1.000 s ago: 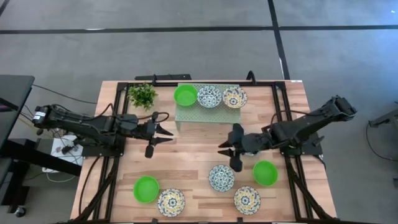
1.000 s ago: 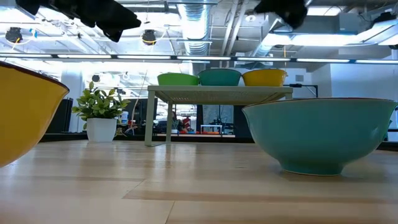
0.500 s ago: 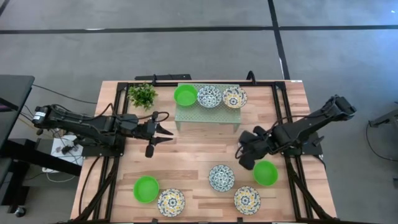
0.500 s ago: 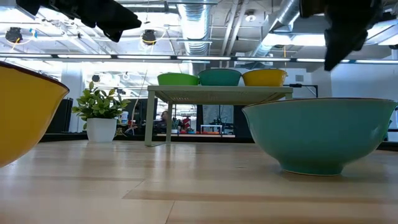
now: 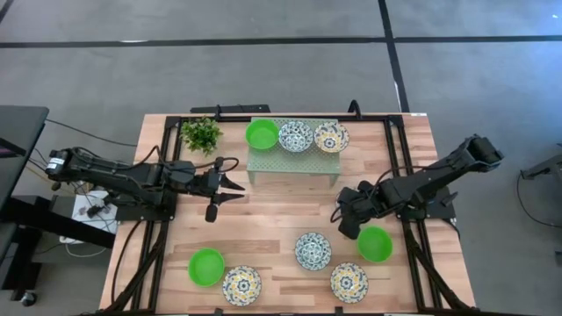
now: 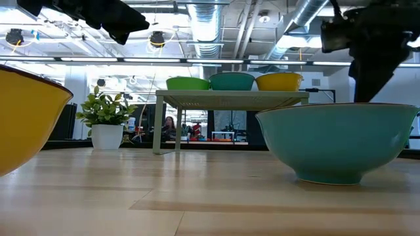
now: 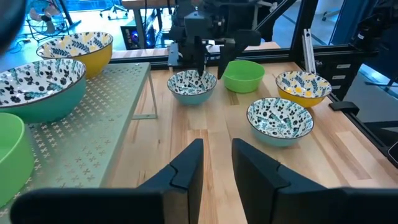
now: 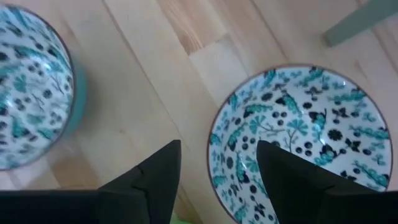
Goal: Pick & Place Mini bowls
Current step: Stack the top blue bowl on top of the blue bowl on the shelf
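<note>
Over the desk (image 5: 281, 206), the right pincer (image 5: 346, 221) hangs with fingers spread above a white-and-blue bowl (image 8: 305, 140), hidden under it from overhead. 3 bowls sit on the rack (image 5: 294, 156); the other 5 sit along the near desk. The left pincer (image 5: 230, 187) hovers mid-desk, fingers slightly parted, holding nothing.

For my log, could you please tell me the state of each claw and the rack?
Left claw, open, empty, hovering above the table.
Right claw, open, empty, straddling the rim of a white-and-blue bowl.
Rack, upright, holding three bowls.
</note>
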